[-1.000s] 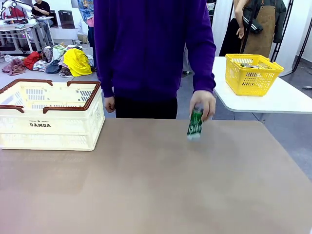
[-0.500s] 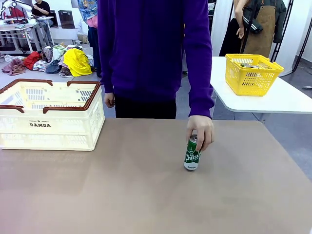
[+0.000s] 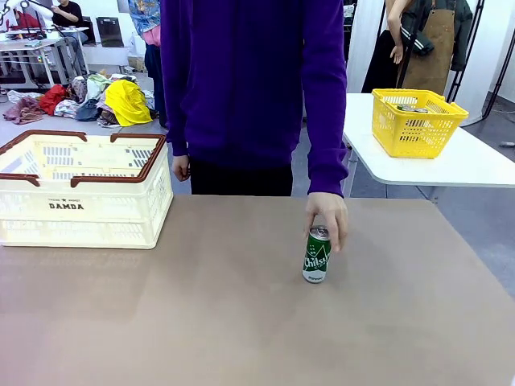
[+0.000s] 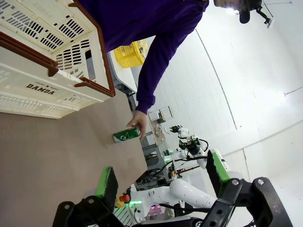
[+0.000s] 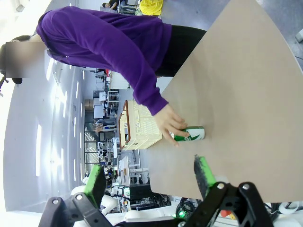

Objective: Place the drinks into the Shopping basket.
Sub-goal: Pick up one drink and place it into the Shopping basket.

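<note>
Left pincer [image 4: 161,174] spread wide, right pincer [image 5: 149,174] too; green can [image 3: 316,256] stands well beyond both.

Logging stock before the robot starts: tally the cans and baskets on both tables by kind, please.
green drink can: 1
cream Shopping basket: 1
yellow mesh basket: 1
Total: 3 (what lies inside the yellow mesh basket is too unclear to count)

Can [image 4: 127,135] on table [image 4: 57,151], ahead of left gripper [image 4: 160,166], near its picture-left finger; hand [image 4: 138,119] touching can's top; basket [image 4: 52,71] farther ahead, outside that finger.
</note>
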Controlling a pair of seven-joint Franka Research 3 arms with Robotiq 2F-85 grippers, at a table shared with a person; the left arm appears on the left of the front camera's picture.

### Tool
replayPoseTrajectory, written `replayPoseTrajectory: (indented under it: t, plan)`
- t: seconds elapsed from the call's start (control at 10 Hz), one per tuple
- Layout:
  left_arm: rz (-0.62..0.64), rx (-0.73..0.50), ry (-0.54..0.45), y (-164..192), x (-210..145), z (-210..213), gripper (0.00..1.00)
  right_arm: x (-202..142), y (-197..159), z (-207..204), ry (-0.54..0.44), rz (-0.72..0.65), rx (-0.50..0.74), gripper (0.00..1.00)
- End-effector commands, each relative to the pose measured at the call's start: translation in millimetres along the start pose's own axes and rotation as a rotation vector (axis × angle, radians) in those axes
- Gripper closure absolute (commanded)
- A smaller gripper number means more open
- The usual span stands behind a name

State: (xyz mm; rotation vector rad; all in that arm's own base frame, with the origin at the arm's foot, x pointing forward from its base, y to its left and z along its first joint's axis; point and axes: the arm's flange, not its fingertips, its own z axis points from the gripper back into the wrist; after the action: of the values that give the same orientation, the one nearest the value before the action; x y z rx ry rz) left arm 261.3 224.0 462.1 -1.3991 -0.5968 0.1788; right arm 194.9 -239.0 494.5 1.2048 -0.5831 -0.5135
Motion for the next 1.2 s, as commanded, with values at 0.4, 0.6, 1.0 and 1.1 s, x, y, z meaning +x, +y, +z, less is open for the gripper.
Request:
replayPoseTrajectory:
  t: [0.4,0.6,1.0,1.1]
  plan:
    - [0.003,-0.007,0.009,-2,-1,2,0.00,2,2,0,-0.008,0.020,0.028,0.00]
    - [0.003,-0.007,0.009,-2,-1,2,0.00,2,2,0,-0.008,0.020,0.028,0.00]
    - [-0.125,0.224,0.256,-89,-23,-123,0.00,2,2,0,-0.008,0.020,0.028,0.00]
    - [-0.155,0.311,0.339,-111,-33,-175,0.00,2,2,0,-0.008,0.020,0.028,0.00]
